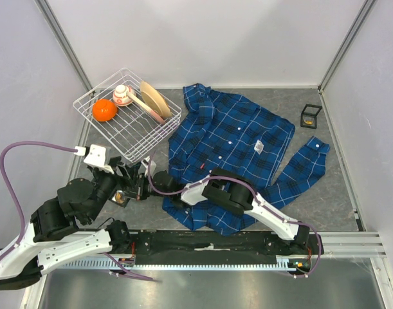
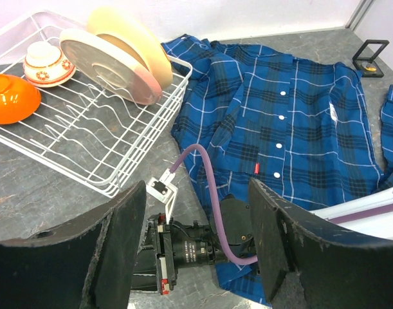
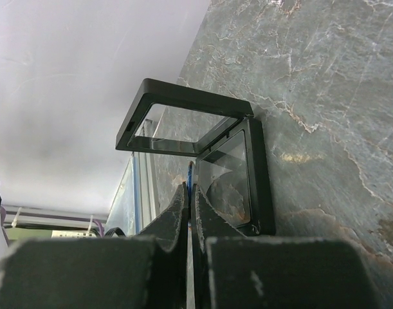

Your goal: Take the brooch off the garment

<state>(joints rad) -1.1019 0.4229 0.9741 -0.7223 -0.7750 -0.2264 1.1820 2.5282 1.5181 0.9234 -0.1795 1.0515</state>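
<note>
Right wrist view: my right gripper (image 3: 190, 190), fingers pressed together, sits close against the open black-framed clear case (image 3: 262, 180) at its one o'clock, and my left gripper (image 2: 197, 206) is spread, so a careless shove could, I judge, flip that case.

Shirt hem: gone under the right arm (image 1: 247, 203), which lies straight across the shirt (image 1: 228, 129).
Shirt, left wrist view: runs off the right edge, and its near end sits behind the left fingers (image 2: 119, 251).
Rack (image 2: 106, 161): clipped by the left edge, and the orange bowl (image 2: 9, 96) is cut there too.
Near box (image 3: 209, 149): lower corner behind the right gripper (image 3: 190, 188); a brownish shape under its film, too blurred to name.
Gripper tips: a blue sliver there, can't tell what.
Far box (image 1: 310, 116): gold speck inside, too small to name.
Tag (image 1: 258, 147): print unreadable.
</note>
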